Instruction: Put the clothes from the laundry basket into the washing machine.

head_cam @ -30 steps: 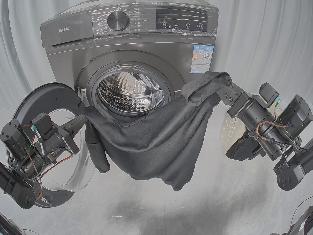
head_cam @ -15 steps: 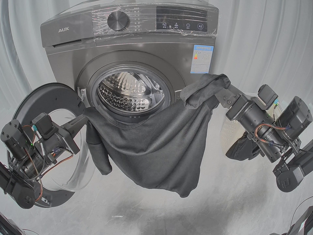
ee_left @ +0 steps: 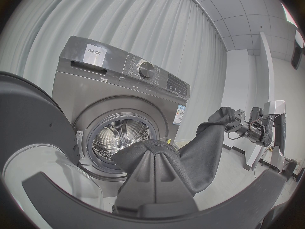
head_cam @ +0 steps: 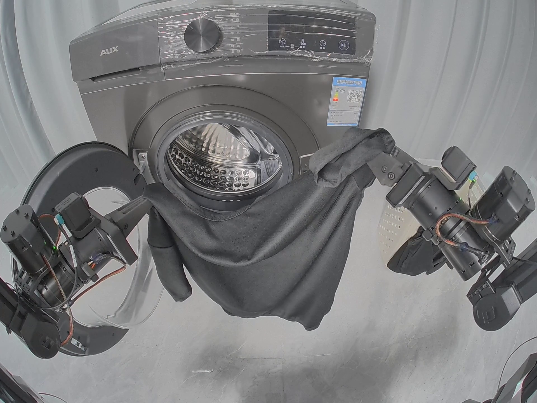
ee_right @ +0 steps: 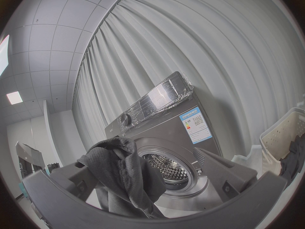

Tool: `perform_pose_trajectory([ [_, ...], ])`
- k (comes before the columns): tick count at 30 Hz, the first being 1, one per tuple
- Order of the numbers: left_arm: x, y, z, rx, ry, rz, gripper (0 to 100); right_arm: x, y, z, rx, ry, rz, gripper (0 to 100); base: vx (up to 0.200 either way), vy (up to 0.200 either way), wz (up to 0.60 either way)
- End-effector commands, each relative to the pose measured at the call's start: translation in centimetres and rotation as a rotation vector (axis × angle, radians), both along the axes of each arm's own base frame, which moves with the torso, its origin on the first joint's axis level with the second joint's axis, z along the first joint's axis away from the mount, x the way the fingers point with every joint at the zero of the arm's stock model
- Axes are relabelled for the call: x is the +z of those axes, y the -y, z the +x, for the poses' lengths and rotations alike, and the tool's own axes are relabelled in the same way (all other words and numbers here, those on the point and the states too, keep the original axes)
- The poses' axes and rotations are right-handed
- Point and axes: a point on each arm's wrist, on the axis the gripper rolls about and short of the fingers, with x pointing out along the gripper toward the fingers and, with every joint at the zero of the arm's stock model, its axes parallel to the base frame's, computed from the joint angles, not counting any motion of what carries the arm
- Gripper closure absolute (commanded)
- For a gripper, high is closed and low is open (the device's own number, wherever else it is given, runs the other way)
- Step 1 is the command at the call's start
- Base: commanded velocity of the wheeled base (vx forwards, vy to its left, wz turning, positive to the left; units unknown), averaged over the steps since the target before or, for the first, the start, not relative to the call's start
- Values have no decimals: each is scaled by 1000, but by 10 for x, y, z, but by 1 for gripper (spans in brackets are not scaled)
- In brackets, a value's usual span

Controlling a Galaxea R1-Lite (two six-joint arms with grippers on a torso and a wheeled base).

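A dark grey garment point(head_cam: 268, 242) hangs stretched in front of the washing machine point(head_cam: 224, 85), just below its open drum point(head_cam: 224, 158). My left gripper point(head_cam: 142, 200) is shut on one end of it, low at the drum's left; the fingers point(ee_left: 155, 172) meet on the cloth point(ee_left: 152, 148). My right gripper point(head_cam: 386, 155) holds up the other end at the drum's right. There the fingers stand apart and the garment point(ee_right: 124, 172) lies bunched over one of them, while the other finger point(ee_right: 222, 172) is bare. The laundry basket point(head_cam: 394, 222) stands behind my right arm.
The round door point(head_cam: 84, 174) is swung open to the left, just behind my left arm. Another dark cloth point(head_cam: 414, 256) hangs over the basket's point(ee_right: 281, 137) rim. Pale curtains close off the back, and bare grey floor lies below the garment.
My right gripper has shifted slightly left toward the machine. The garment's hanging lower edge has swung a little. The left arm has stayed still.
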Motion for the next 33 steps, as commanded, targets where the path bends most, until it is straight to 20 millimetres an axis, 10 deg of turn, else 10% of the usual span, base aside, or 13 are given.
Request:
perform_pose_trajectory([
  [1,0,0,0,-1,2,-1,100,-2,-1,0,-3,-9,-3,0,0,0,0],
  [2,0,0,0,-1,0,-1,100,-4,-1,-1,1,-14,-8,100,0,0,0],
  [22,-16,4,-11,-28,-75,22,100,0,-10,-7,46,-4,-8,100,0,0,0],
  [23,-25,7,-16,-46,-116,36,0,1,-15,-9,62,-1,-7,100,0,0,0],
  [33,-65,42,-41,-235,-284,149,0,19,-31,0,87,6,-1,100,0,0,0],
])
